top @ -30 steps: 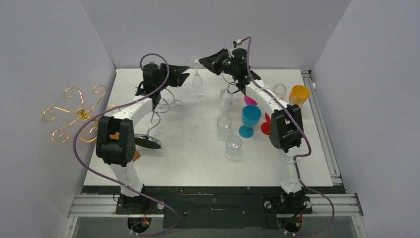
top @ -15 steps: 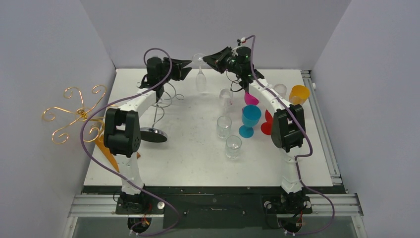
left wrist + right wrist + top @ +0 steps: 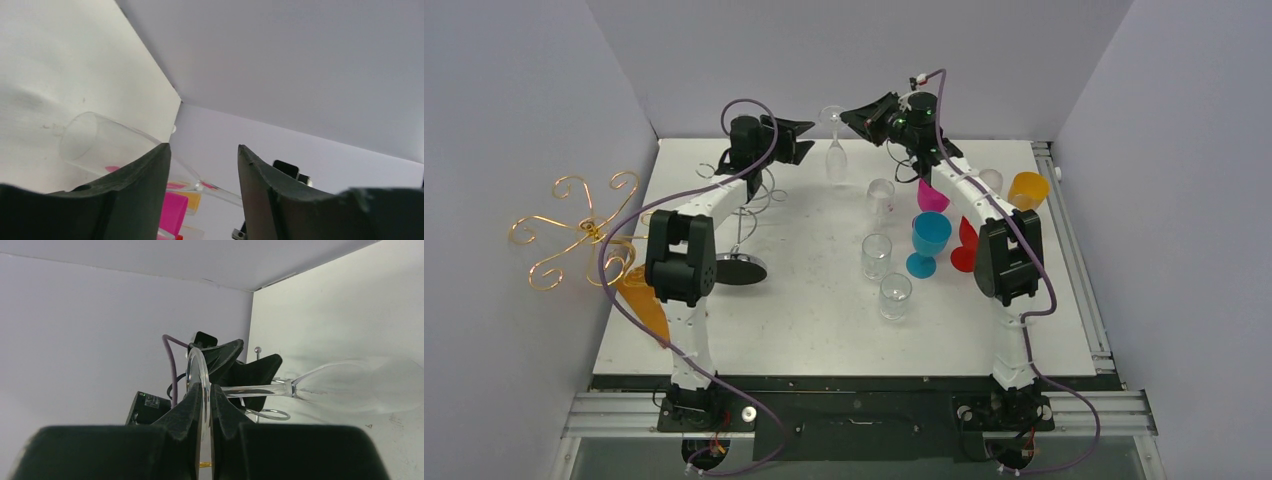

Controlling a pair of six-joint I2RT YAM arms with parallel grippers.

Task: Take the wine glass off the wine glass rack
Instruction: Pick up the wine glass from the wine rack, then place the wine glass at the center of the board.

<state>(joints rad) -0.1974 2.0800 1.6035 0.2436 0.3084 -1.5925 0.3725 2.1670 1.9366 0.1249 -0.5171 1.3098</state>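
Observation:
A clear wine glass (image 3: pixel 834 152) hangs upside down over the back of the table. My right gripper (image 3: pixel 852 117) is shut on its flat foot (image 3: pixel 197 374); the stem (image 3: pixel 255 388) and bowl (image 3: pixel 360 385) hang down. The chrome wire wine glass rack (image 3: pixel 742 268) stands left of the glass, one ring (image 3: pixel 267 414) showing just under the stem. My left gripper (image 3: pixel 808 135) is open beside the glass and grips nothing. In the left wrist view the bowl (image 3: pixel 97 145) lies behind the left finger (image 3: pixel 145 185) and the stem crosses the gap.
Right of centre stand two clear tumblers (image 3: pixel 876 255), another clear wine glass (image 3: pixel 880 198), a blue goblet (image 3: pixel 929 243), pink (image 3: pixel 931 198), red (image 3: pixel 962 250) and orange cups (image 3: pixel 1028 190). A gold wire rack (image 3: pixel 574 230) and an orange cone (image 3: pixel 644 300) sit at the left edge.
My left gripper has opened wider and swung right and back. The right gripper has carried the glass a little up and right. The rack's base has shifted right.

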